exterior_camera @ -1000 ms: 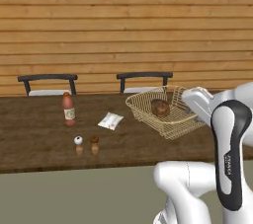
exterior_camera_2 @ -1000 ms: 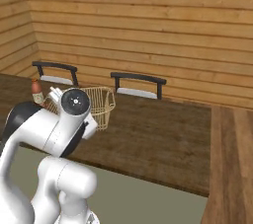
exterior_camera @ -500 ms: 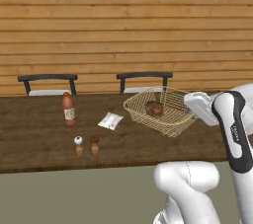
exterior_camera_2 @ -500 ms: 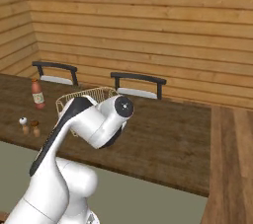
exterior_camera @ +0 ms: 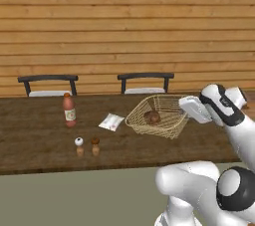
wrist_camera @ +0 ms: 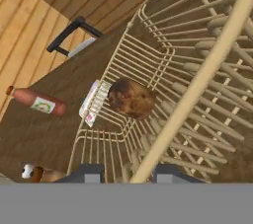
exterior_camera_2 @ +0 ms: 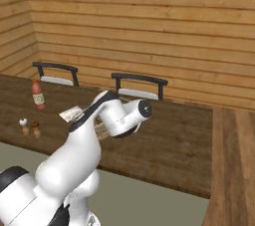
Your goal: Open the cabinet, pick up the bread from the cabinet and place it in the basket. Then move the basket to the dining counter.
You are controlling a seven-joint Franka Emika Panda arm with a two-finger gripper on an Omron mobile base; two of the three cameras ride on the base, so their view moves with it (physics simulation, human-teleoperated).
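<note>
Left base view gives us the clearest layout: our arm reaches in from the lower right, and its gripper (exterior_camera: 185, 109) meets the right-hand rim of the basket (exterior_camera: 158, 116), which is held tilted over the dining counter (exterior_camera: 40, 143). Inside the basket we see the bread (exterior_camera: 152, 117), a small dark-brown bun lying on the mesh floor toward the middle.

From the hand view we look along the gripper (wrist_camera: 129, 174); its two dark fingertips (wrist_camera: 89, 173) stand on either side of one tan rim wire of the basket (wrist_camera: 148, 60), so we read the pincer as closed on that rim. The bread (wrist_camera: 131, 98) lies on the wire floor beyond the held edge, apart from the fingers.

On the counter to the left of the basket we see a white packet (exterior_camera: 111, 121) just beside its flared side, a red sauce bottle (exterior_camera: 69, 110) standing upright farther left, and two small shakers (exterior_camera: 79, 146) side by side nearer the front edge. Two dark chairs (exterior_camera: 144, 81) stand behind the counter against the wood-plank wall (exterior_camera: 124, 21).

In the right base view our arm covers most of the basket (exterior_camera_2: 102, 130), with only a patch of tan mesh showing past it.
</note>
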